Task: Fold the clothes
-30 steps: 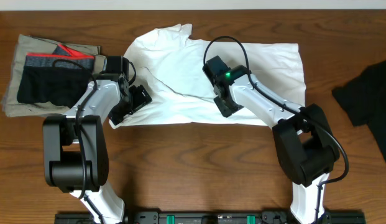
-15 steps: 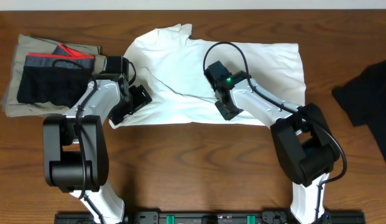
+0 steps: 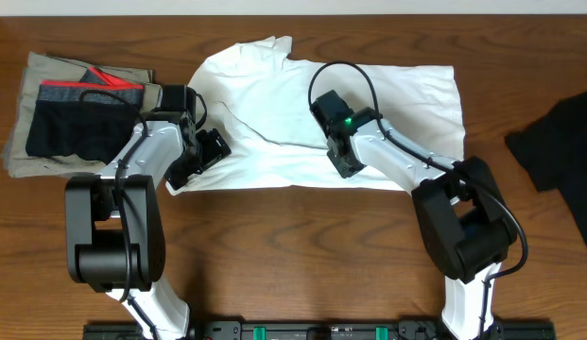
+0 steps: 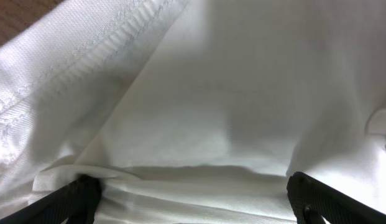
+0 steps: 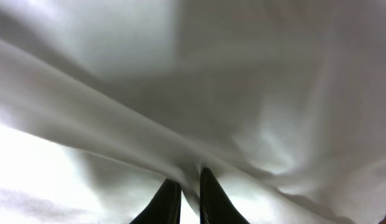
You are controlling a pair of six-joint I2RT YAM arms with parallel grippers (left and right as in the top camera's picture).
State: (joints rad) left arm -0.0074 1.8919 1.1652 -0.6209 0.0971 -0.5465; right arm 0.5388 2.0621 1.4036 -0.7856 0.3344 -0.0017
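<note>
Clenched at the right gripper [image 5: 186, 176] on a thin raised ridge of the white T-shirt [image 5: 255, 74], black fingers nearly together with cloth pinched between. Released at the left gripper [image 4: 193, 190], fingers spread wide over the shirt's near left corner, loose pleats bunched between them and nothing grasped. From overhead, right gripper close to the near edge around its middle, left gripper at the corner below the sleeve. Spread flat across the far half of the wooden surface [image 3: 302, 246], roughly rectangular, one sleeve poking out at the far left, long creases running over the chest. Thin, soft knit, with fine weave and a double-stitched hem showing close up; likely to sag and slide rather than hold a sharp line. Judged as straightening the cloth: a ridge inside the near edge pinched, not yet lifted. Next, probably, drawing the pinched ridge away from the near edge with the right alone, the left staying put. Well apart at the right edge, a crumpled black garment [image 3: 562, 142], untouched. At the far left, black shorts [image 3: 71, 132] on khaki folded pieces [image 3: 28, 76].
</note>
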